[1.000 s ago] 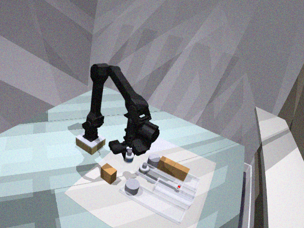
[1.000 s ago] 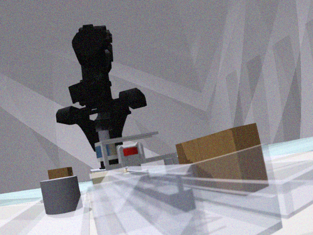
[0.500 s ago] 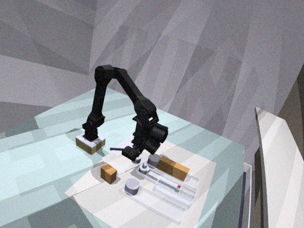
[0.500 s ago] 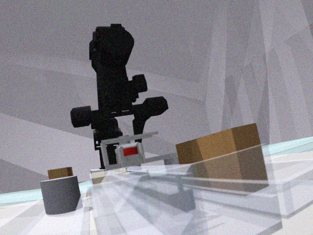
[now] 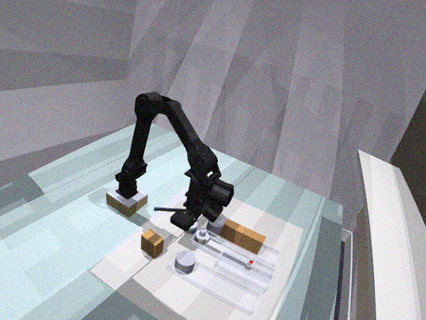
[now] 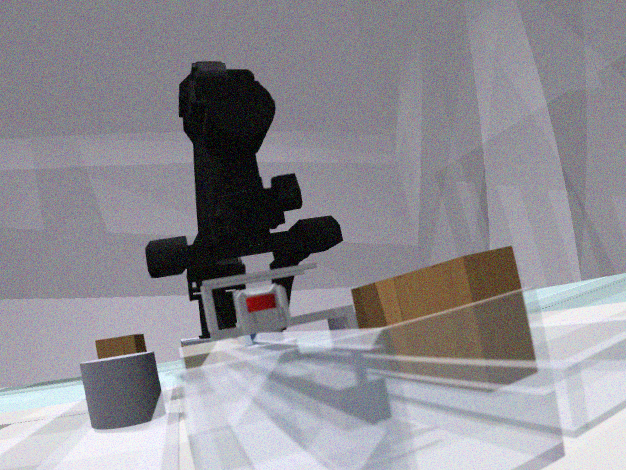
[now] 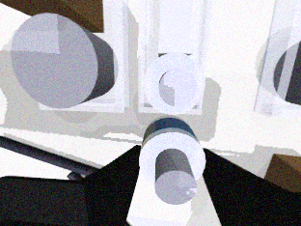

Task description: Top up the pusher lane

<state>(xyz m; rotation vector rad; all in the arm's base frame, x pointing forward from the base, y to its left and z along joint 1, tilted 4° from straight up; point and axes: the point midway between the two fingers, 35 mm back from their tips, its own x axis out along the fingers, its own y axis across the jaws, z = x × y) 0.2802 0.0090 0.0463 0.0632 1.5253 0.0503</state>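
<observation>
My gripper (image 5: 191,225) (image 7: 170,152) is shut on a jar with a pale shoulder, blue band and grey cap. The held jar (image 5: 193,228) (image 7: 172,140) looks roughly upright, just outside the front end of the sprung lane (image 7: 180,29); its exact height and its base are hidden. The lane jar (image 5: 202,237) (image 7: 174,83), with a pale shoulder and narrow cap, stands at the lane's front end, directly ahead of the held one. A red marker (image 5: 250,262) (image 6: 260,302) shows on the lane's pusher assembly. The exterior view largely hides the fingertips and both jars.
A grey cylinder (image 5: 185,263) (image 6: 121,392) stands at the neighbouring lane's front. Another grey cylinder (image 5: 216,226) (image 7: 55,60) stands on the lane's other side, beside a long brown block (image 5: 244,237) (image 6: 455,313). A small brown block (image 5: 152,244) (image 6: 120,346) (image 7: 287,171) stands in front of the lanes.
</observation>
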